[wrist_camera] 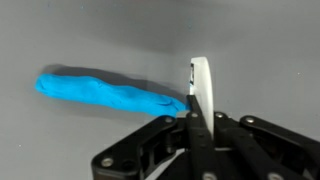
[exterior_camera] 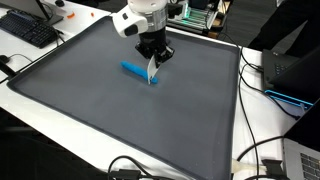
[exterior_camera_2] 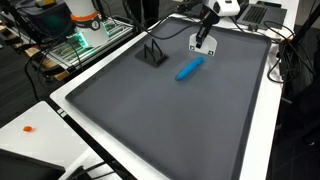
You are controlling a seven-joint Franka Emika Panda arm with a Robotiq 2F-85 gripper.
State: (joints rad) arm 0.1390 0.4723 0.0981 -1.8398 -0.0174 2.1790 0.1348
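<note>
Wrist view: the gripper (wrist_camera: 195, 120) has its fingers drawn narrow and clamped on a thin white flat strip (wrist_camera: 201, 80), which stands upright out of the fingertips. Just beyond the strip, and running away to one side of the fingers, lies a lumpy blue roll (wrist_camera: 105, 92). Its near end meets the strip's edge in this view, but whether the two touch cannot be told. The step in hand is judged to be carrying the strip at the end of the roll. Any further move calls for a firm pinch, since the strip is thin and could twist between the pads.

In both exterior views the gripper (exterior_camera: 153, 55) (exterior_camera_2: 203, 32) hangs over the roll (exterior_camera: 133, 70) (exterior_camera_2: 189, 68). Below the fingers is a dark grey mat (exterior_camera: 120, 120) on a white table (exterior_camera_2: 40, 115). Off to the side of the fingers, a small black stand (exterior_camera_2: 152, 52) sits on the mat. Beyond the mat's edge are a keyboard (exterior_camera: 30, 30) and loose cables (exterior_camera: 255, 150).
</note>
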